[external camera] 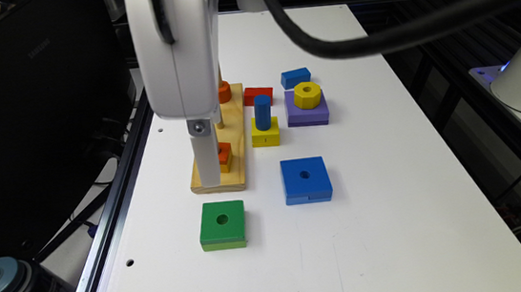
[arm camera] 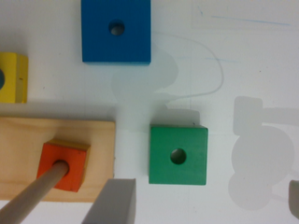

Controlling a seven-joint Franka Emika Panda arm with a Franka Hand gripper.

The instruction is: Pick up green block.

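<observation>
The flat square wooden green block (external camera: pixel 222 225) with a round centre hole, dark green on top over a lime-green lower layer, lies flat on the white table (external camera: pixel 393 229) in the lower centre-left of the exterior view, just below the near end of the pale wooden peg board (external camera: pixel 238 167). In the wrist view the green block (arm camera: pixel 178 155) lies beside the end of that board (arm camera: pixel 28 158), apart from it by a narrow strip of table.

The white gripper (external camera: pixel 207 163) hangs in the upper left of the exterior view, its lower end in front of the board's near end, above and clear of the green block. In the wrist view one grey finger (arm camera: pixel 114 203) shows between board and green block, and a sliver of the other at the far edge; the jaws stand wide apart, holding nothing.

On the board an orange square block (arm camera: pixel 63 165) sits on a wooden peg (arm camera: pixel 32 196). A blue square block with a centre hole (external camera: pixel 306 179) lies to the exterior view's right of the green one, well apart. Higher in the frame stand a yellow cube carrying a blue cylinder (external camera: pixel 264 125), a purple square block topped by a yellow hexagonal nut (external camera: pixel 307 104), a small red block (external camera: pixel 258 95) and a small blue block (external camera: pixel 295 77).
</observation>
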